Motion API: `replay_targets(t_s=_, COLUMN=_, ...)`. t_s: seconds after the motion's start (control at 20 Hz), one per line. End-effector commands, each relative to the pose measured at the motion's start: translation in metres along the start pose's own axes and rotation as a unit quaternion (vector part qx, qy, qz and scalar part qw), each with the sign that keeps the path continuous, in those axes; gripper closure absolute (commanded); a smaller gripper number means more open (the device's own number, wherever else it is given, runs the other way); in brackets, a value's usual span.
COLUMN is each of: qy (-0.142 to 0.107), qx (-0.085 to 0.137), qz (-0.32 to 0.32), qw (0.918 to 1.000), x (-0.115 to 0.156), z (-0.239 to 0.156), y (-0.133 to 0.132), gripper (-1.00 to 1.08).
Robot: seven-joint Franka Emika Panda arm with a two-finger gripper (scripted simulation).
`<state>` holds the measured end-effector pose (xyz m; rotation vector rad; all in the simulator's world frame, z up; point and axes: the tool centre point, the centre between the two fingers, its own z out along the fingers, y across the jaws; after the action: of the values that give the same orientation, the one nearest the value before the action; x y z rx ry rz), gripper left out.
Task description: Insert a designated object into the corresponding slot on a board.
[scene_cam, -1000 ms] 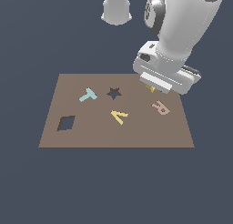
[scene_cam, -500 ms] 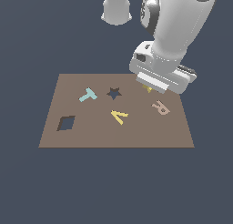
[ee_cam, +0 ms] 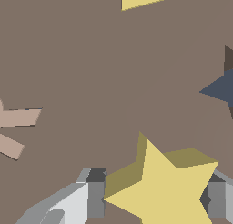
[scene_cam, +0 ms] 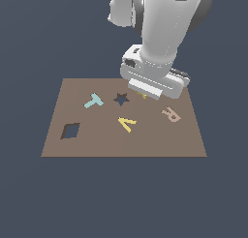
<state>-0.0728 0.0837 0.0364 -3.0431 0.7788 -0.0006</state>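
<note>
My gripper (ee_cam: pixel 154 198) clamps the yellow star block (ee_cam: pixel 166 186); the star-shaped slot (scene_cam: pixel 121 98) on the board (scene_cam: pixel 160 140) remains unfilled; insertion pending.

- Board (scene_cam: pixel 160 140): plain flat brown.
- Star block (ee_cam: pixel 168 186): yellow, with darker olive sides.
- Star slot (scene_cam: pixel 121 99): dark slate.
- Diamond cutout (scene_cam: pixel 70 131): dark.
- T piece (scene_cam: pixel 93 101): pale teal.
- V piece (scene_cam: pixel 127 123): yellow.
- R piece (scene_cam: pixel 170 114): pinkish tan.
- Arm (scene_cam: pixel 162 34): white and grey.
- Background (scene_cam: pixel 29 38): dark blue-grey.
</note>
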Motion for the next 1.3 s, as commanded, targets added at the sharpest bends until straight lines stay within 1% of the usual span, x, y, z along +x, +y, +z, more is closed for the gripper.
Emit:
replay_targets(t_s=0.0, qy=0.000, qx=0.000, qz=-0.013, qw=0.9999, x=0.012, z=-0.001, y=0.016, gripper=1.08)
replay_targets(t_s=0.25, qy=0.001, qx=0.000, qz=-0.037, qw=0.9993, x=0.033, z=-0.003, y=0.042, gripper=1.08)
replay_targets(t_s=0.55, qy=0.001, qx=0.000, qz=-0.055, qw=0.9985, x=0.052, z=-0.004, y=0.060, gripper=1.08)
replay_targets(t_s=0.8, qy=0.001, qx=0.001, qz=-0.062, qw=0.9981, x=0.059, z=-0.004, y=0.067, gripper=1.08)
replay_targets(t_s=1.25, qy=0.001, qx=0.001, qz=-0.063, qw=0.9980, x=0.060, z=0.004, y=0.067, gripper=1.08)
